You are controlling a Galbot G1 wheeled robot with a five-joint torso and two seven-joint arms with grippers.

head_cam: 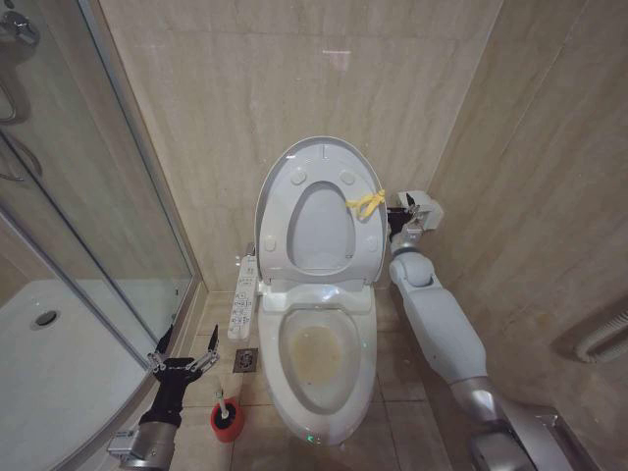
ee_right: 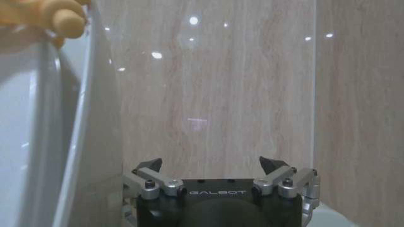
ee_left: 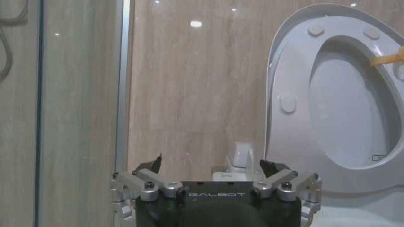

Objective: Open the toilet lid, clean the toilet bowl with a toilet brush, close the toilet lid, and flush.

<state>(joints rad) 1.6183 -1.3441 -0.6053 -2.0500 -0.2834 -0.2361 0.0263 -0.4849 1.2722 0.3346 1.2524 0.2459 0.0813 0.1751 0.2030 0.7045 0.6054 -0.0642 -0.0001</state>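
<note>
The toilet lid (head_cam: 322,231) stands upright against the back wall, and the seat ring (head_cam: 285,211) is raised against it. A yellow tie (head_cam: 366,203) hangs at the lid's right edge. Below, the toilet bowl (head_cam: 319,353) lies uncovered, with brownish stains inside. The toilet brush (head_cam: 225,409) stands in its red holder on the floor left of the bowl. My left gripper (head_cam: 183,348) hovers open just above and left of the brush. My right gripper (head_cam: 407,210) is open beside the lid's right edge (ee_right: 94,118), close to the tie (ee_right: 57,19), holding nothing.
A glass shower enclosure (head_cam: 88,196) with a white tray (head_cam: 49,363) takes up the left side. A white control panel (head_cam: 242,294) sticks out from the toilet's left side above a floor drain (head_cam: 245,360). Tiled walls close in behind and on the right.
</note>
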